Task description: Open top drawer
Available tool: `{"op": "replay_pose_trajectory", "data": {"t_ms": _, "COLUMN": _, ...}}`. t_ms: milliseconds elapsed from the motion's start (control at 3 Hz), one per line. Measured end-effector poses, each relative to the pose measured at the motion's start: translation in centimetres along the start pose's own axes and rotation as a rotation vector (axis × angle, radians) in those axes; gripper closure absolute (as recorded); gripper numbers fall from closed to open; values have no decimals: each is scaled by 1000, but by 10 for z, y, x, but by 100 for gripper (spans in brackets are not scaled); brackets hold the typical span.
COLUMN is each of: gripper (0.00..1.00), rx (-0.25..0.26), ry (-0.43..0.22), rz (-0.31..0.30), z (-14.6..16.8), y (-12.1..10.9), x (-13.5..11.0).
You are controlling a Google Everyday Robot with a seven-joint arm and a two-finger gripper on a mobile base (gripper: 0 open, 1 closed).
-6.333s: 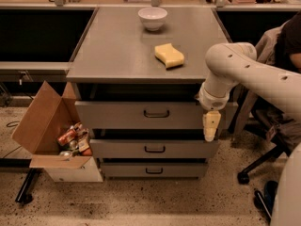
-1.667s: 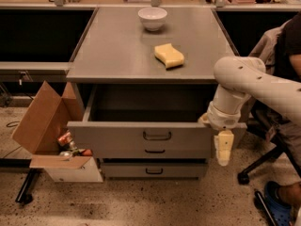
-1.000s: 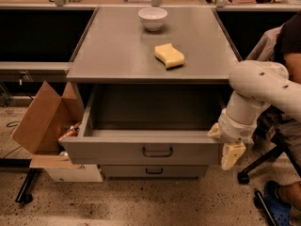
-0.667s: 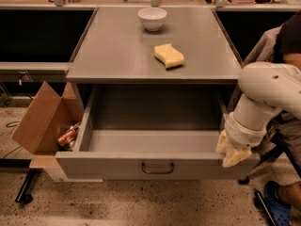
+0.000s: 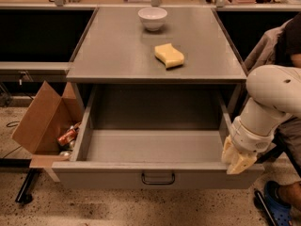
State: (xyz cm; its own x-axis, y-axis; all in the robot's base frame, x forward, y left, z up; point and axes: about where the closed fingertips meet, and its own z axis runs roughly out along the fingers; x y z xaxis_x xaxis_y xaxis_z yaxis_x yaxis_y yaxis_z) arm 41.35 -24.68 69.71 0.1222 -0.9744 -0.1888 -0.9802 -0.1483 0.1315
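Note:
The top drawer (image 5: 155, 145) is pulled far out of the grey cabinet, its deep grey box empty. Its front panel faces me with a small dark loop handle (image 5: 158, 178) at the centre. The two lower drawers are hidden behind it. My gripper (image 5: 236, 160) is at the drawer's front right corner, hanging from the white arm (image 5: 270, 102) that comes in from the right. Its cream fingers touch or overlap the top edge of the front panel there.
A white bowl (image 5: 152, 18) and a yellow sponge (image 5: 169, 55) sit on the cabinet top (image 5: 117, 51). An open cardboard box (image 5: 44, 121) with cans stands on the floor at the left. A seated person (image 5: 287, 46) and a chair base are at the right.
The top drawer has slid from partly open to pulled far out toward me. My gripper has moved outward with the drawer's right front corner.

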Motion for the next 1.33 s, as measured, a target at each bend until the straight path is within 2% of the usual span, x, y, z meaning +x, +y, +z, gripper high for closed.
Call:
{"op": "replay_pose_trajectory", "data": {"t_ms": 667, "gripper": 50, "rx": 0, "ry": 0, "rz": 0, "z": 0, "y": 0, "x": 0}}
{"op": "replay_pose_trajectory", "data": {"t_ms": 1000, "gripper": 27, "rx": 31, "ry": -18, "rz": -16, "z": -14, "y": 0, "x": -2}}
{"op": "replay_pose_trajectory", "data": {"t_ms": 1333, "gripper": 4, "rx": 91, "ry": -19, "rz": -27, "z": -43, "y": 3, "x": -7}}
